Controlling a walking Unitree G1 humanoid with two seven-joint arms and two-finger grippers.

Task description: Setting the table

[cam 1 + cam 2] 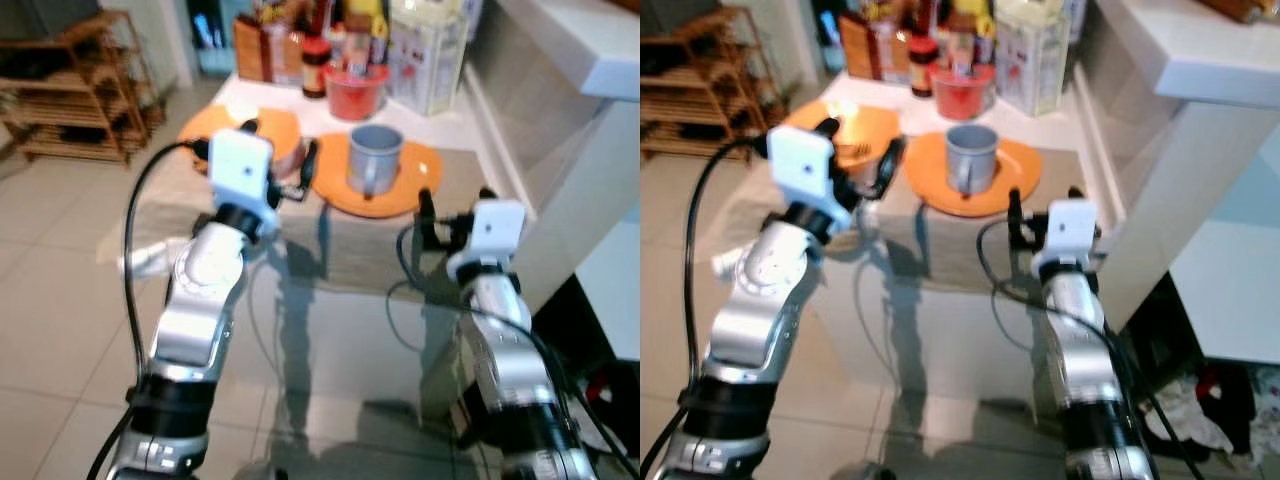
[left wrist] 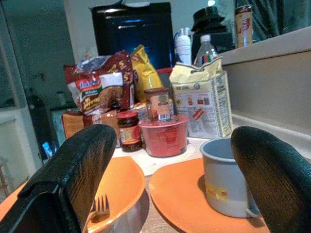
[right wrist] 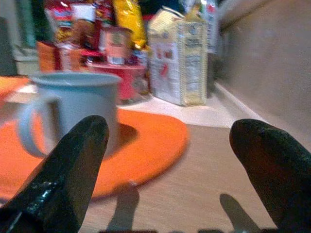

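A grey-blue mug (image 1: 374, 157) stands upright on a flat orange plate (image 1: 415, 185) at the far middle of the table. To its left, an orange bowl (image 1: 280, 128) holds a fork (image 2: 100, 207). My left gripper (image 1: 280, 150) hovers open just in front of the bowl, its fingers (image 2: 77, 174) spread wide with nothing between them. My right gripper (image 1: 455, 200) is open too, low over the table at the near right of the mug's plate (image 3: 141, 141), and it touches neither the plate nor the mug (image 3: 73, 107).
A red tub (image 1: 354, 92), jars, snack bags and a white carton (image 1: 430, 55) crowd the table's back edge. A white counter and wall (image 1: 560, 130) close the right side. A wooden rack (image 1: 80, 90) stands on the tiled floor at the left.
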